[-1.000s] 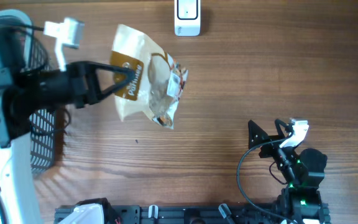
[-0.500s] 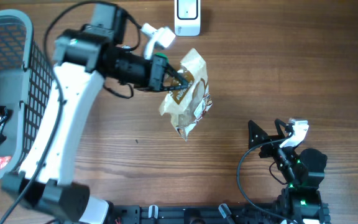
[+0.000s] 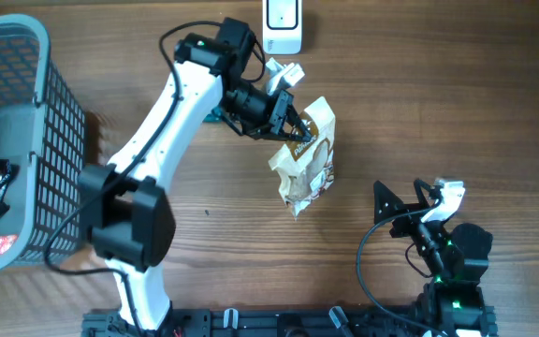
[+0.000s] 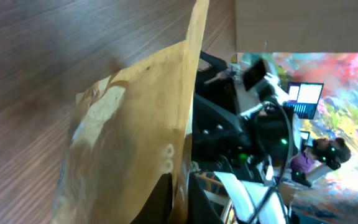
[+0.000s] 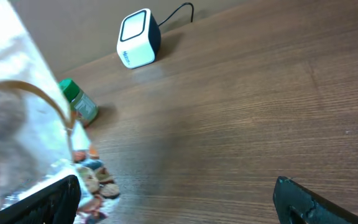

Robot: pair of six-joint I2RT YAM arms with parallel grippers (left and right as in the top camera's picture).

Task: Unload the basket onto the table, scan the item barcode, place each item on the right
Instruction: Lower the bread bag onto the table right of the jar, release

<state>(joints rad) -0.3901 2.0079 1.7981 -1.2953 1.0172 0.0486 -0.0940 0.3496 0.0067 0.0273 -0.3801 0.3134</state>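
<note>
**Bag in my left pincer, just short of the scanner**

Far left stands the grey wire basket [image 3: 59, 140], with a red-and-white packet inside it whose print is too small for me to read. Past my left arm, a small bottle [image 5: 78, 102] with a green cap stands on the table [image 3: 457, 103]; I can make out no lettering on its label.

At the far edge sits the white scanner [image 3: 282, 23], its dark window facing up in the overhead view, with no brand that I can read.

Just beside it, my left pincer [image 3: 291, 120] is clamped tight on the top edge of the bag [image 3: 307, 164]. The bag is brown paper with a clear window. It hangs from my grip between the scanner and my right arm, near the scanner but apart from it. It carries a dark oval badge with pale script, too blurred to read. A white label with fine print shows near its lower half, and nut-like pieces show through the window.

At the right, my right pincer [image 5: 176, 183] is spread wide and holds nothing.
</note>
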